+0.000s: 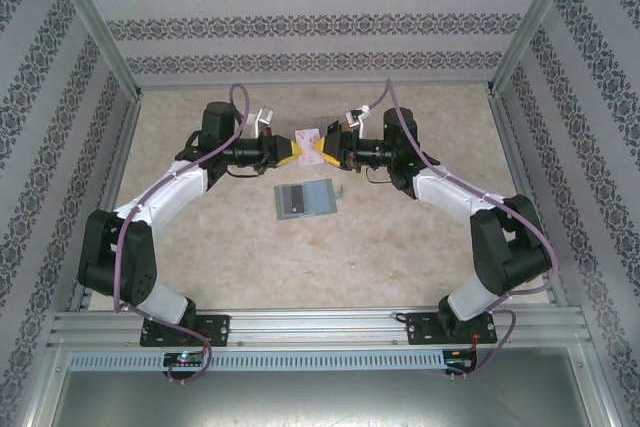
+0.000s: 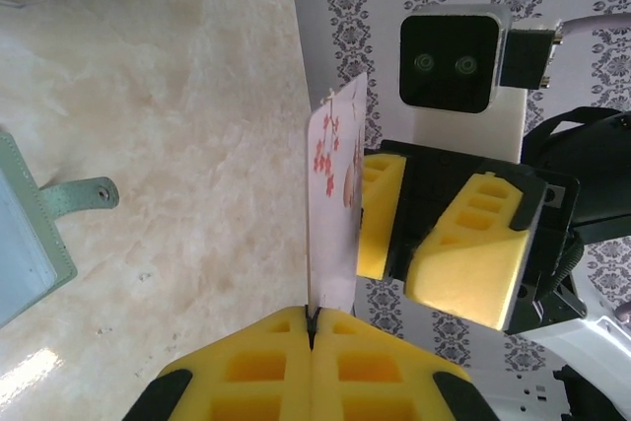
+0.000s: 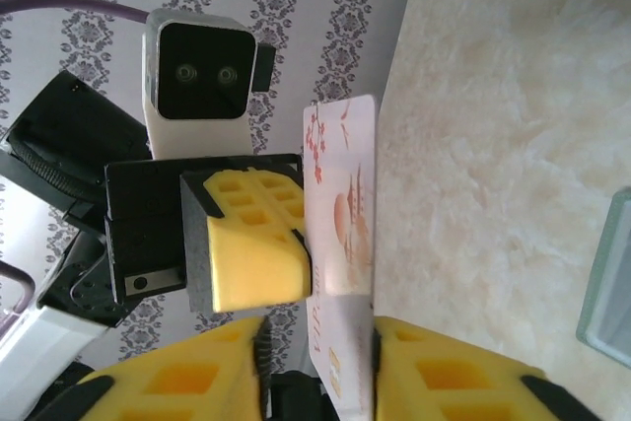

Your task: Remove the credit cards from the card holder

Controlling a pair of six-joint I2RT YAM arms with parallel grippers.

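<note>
**Fig. Mid-air handover of one card: top + both wrist views**

L gripper (image 2: 314, 327): clamped tight on one edge of card (image 2: 335, 194), no gap btwn pads. Card held on edge, upright in L wrist view, white w/ red blossom print.

R gripper (image 3: 320, 332): facing L gripper head-on, jaws apart & astride opposite end of card. Dark gap visible on one side of card in R wrist view, so not yet pinching as far as can be seen.

Card: up in air btwn the two grippers, over far centre of table (image 1: 420, 247), well apart from holder (image 1: 306, 198).

Holder: lying open & flat on table, nearer the bases than both grippers, touched by neither. Strap tab (image 2: 81, 194) sticking out to one side. Dark patch on lining in top view, poss. another card or just a pocket; too small to tell.

Step in hand (judged): extraction of this card done; transfer L→R in hand, or a two-handed regrip.

Next move calls for:
- closing R jaws squarely on card faces before any release by L
- easing L open w/o dragging card sideways
- setting card down on bare table, clear of holder
- checking holder pockets for remaining cards

Risk (judged): thin, stiff, slick card + edge-only grip, so likely to pivot or slip if released early
</note>
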